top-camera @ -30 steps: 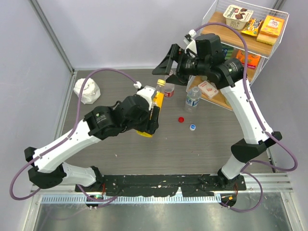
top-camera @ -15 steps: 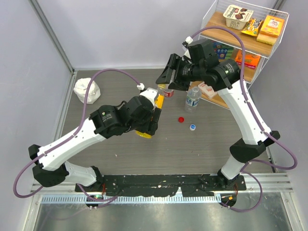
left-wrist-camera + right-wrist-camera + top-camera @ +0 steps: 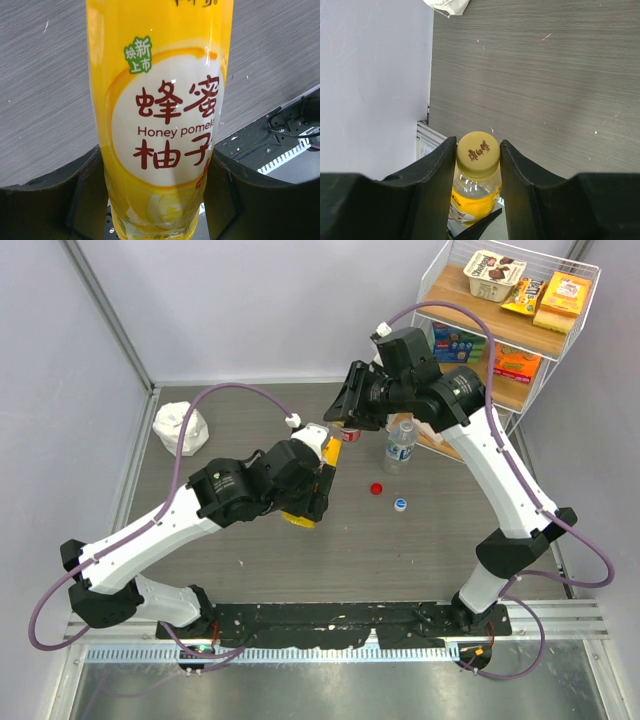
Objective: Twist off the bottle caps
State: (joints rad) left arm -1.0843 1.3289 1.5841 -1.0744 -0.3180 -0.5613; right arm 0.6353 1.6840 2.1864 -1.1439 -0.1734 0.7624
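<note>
The left pincer [image 3: 157,172] clamps the yellow bottle [image 3: 160,115] around its labelled body and holds it tilted. The right pincer [image 3: 478,150] is at the bottle's top, its fingers [image 3: 437,175] open on both sides of the yellow cap [image 3: 478,147]. The red cap [image 3: 377,488] and the pale cap [image 3: 400,505] lie loose on the surface [image 3: 420,550], near the small clear bottle [image 3: 401,443].

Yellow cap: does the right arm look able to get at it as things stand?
Likely yes. The right gripper brackets the yellow cap, a finger close on each side, nothing between; contact is unclear. The left gripper clamps the yellow bottle lower down, clear of it.
</note>
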